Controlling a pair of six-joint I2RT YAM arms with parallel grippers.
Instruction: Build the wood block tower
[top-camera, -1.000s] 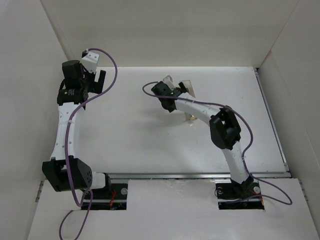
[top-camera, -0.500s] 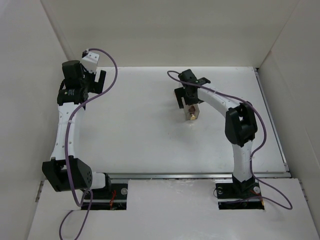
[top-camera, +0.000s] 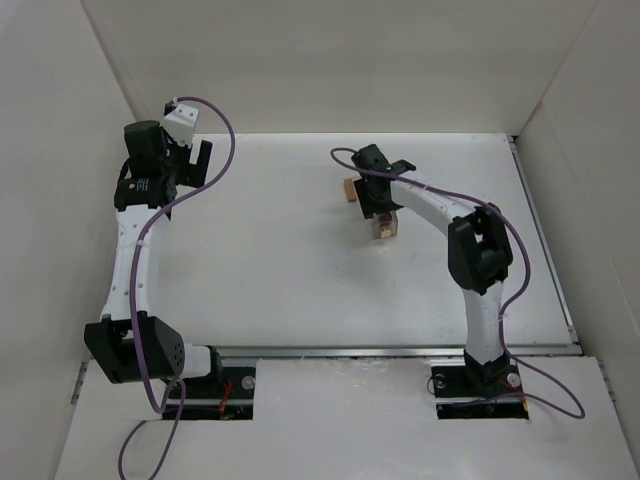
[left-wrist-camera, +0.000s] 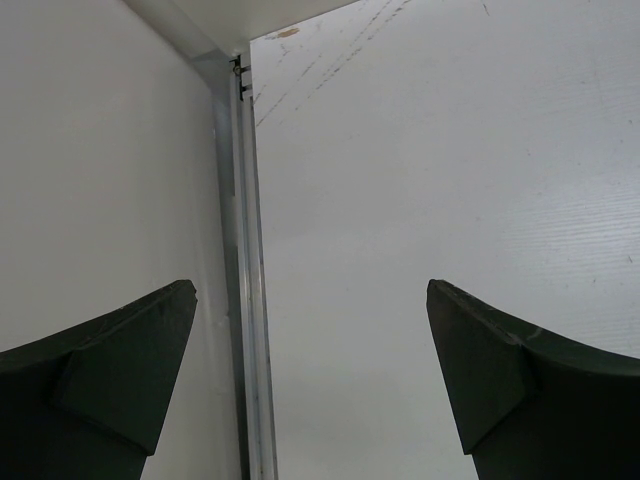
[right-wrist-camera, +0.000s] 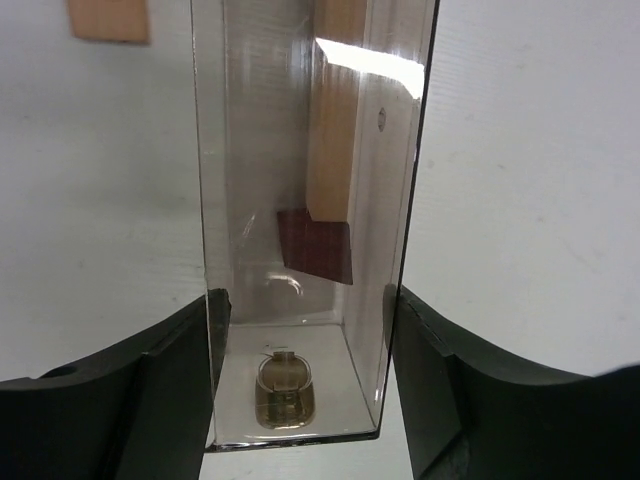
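Note:
A clear plastic box (right-wrist-camera: 300, 200) stands on the white table, seen in the right wrist view. Inside it a light tan wooden bar (right-wrist-camera: 335, 130) rests over a dark reddish-brown cube (right-wrist-camera: 318, 248). My right gripper (right-wrist-camera: 305, 298) straddles the box's near end, both fingers pressed against its side walls. From above, the right gripper (top-camera: 378, 205) covers most of the box (top-camera: 386, 228). A loose tan block (top-camera: 347, 189) lies just left of it, also seen as the tan block (right-wrist-camera: 108, 20) in the wrist view. My left gripper (left-wrist-camera: 310, 300) is open and empty at the far left (top-camera: 190, 155).
A small brass-coloured fitting (right-wrist-camera: 283, 395) sits on the box's near inner face. White walls enclose the table; a metal rail (left-wrist-camera: 245, 300) runs along the left wall beneath the left gripper. Another rail (top-camera: 400, 351) edges the table's near side.
The right arm shifted a little rightwards and came down slightly over the clear box. Its jaws closed in from wide open onto the box's sides. The left arm stayed still.

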